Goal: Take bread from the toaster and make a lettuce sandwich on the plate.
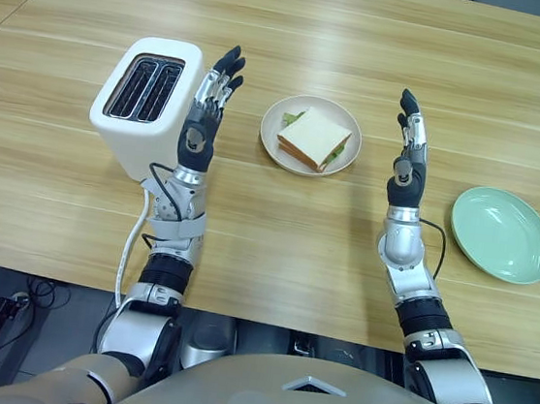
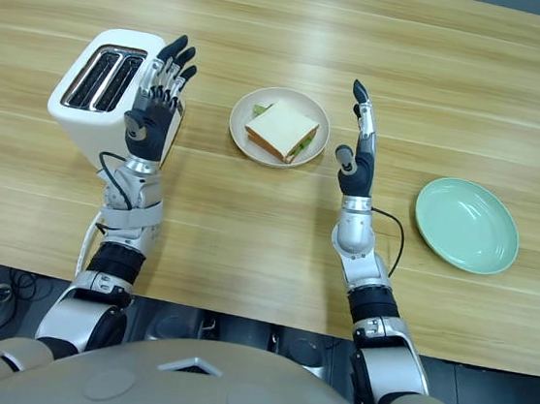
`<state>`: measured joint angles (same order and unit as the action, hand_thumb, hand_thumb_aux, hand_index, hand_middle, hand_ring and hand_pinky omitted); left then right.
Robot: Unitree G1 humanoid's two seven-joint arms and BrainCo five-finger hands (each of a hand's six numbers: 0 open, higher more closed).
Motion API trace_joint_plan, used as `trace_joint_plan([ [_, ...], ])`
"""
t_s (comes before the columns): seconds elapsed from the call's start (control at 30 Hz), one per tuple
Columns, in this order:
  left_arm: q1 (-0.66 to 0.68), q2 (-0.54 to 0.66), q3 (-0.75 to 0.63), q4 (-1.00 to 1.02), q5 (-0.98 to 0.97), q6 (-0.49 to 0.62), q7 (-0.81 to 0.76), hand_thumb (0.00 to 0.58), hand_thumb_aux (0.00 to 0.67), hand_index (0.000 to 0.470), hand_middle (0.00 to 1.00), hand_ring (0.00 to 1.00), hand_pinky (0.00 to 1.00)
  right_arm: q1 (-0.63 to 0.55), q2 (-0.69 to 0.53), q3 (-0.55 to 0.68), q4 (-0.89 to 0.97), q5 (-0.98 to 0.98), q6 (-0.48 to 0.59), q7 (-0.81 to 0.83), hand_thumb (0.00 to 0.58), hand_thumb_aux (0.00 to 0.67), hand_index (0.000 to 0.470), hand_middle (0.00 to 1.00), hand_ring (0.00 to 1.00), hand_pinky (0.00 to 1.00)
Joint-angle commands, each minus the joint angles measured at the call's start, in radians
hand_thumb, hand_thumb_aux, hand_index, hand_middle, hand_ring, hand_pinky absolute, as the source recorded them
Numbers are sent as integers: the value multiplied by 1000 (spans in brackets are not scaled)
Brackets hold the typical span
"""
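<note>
From my station I see both arms raised over the near edge of the tabletop. The left robot hand (image 1: 206, 107) is open, its fingers stretched upward and holding nothing. It sits just beside the toaster (image 1: 144, 105), on the side facing the middle of the tabletop; I cannot tell whether it touches the casing. The right robot hand (image 1: 410, 155) is open as well, fingers straight and pointing up, with nothing in it.

The white toaster stands upright toward the left edge of the tabletop, its two slots facing up. Its white cable (image 1: 131, 245) runs from its base over the near edge.

Between the two hands, a little farther from the near edge, lies a beige plate (image 1: 339, 112). On it rests the sandwich (image 1: 313, 137): a slice of white bread on top, with green lettuce (image 1: 290, 119) peeking out at its sides.

A light green plate (image 1: 501, 233) lies toward the right edge of the tabletop, closer to the near edge than the beige one, apart from the right robot hand.
</note>
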<state>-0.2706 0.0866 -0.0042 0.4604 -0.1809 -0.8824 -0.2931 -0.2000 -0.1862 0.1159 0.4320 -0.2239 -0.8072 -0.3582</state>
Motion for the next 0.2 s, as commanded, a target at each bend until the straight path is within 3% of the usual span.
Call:
trace_joint_plan([
  [0.03,6,-6,8,1,21,-2,5,0,0,0,0,0,0,11,13,-30,-25,15,12,33,0,0,0,0,0,0],
  [0.2,-1,-9,19,30,45,-12,17,0,0,0,0,0,0,6,24,-55,-19,9,14,56,0,0,0,0,0,0],
])
